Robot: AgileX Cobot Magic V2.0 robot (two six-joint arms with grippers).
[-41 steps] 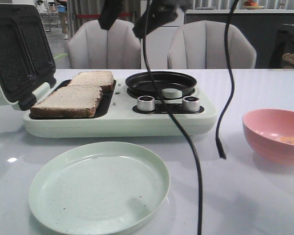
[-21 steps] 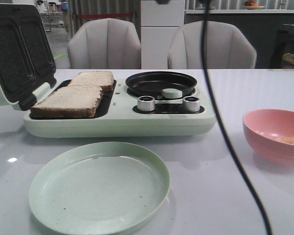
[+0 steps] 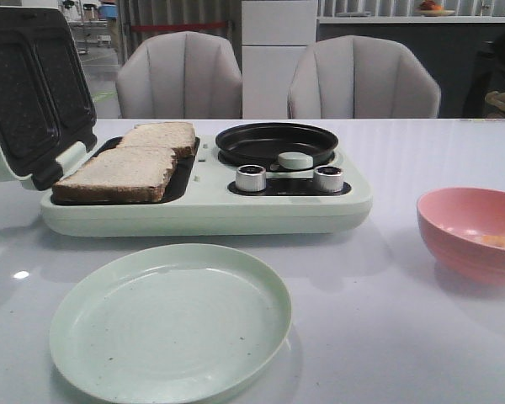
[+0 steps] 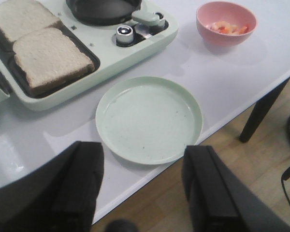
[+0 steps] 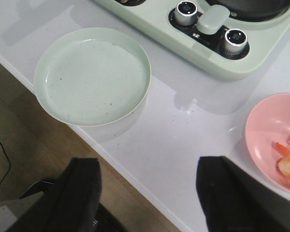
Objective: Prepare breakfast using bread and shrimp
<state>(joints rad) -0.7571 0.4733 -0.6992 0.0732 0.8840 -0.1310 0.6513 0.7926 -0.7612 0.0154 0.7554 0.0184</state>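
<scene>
Both arms and dangling cable now gone from front view, jaws wide over pale green plate (image 3: 170, 323).

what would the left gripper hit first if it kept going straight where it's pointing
Probably the pale green plate, which lies straight ahead between the open left gripper's fingers, near the table edge. Depth is unclear, so this is a guess.
</scene>
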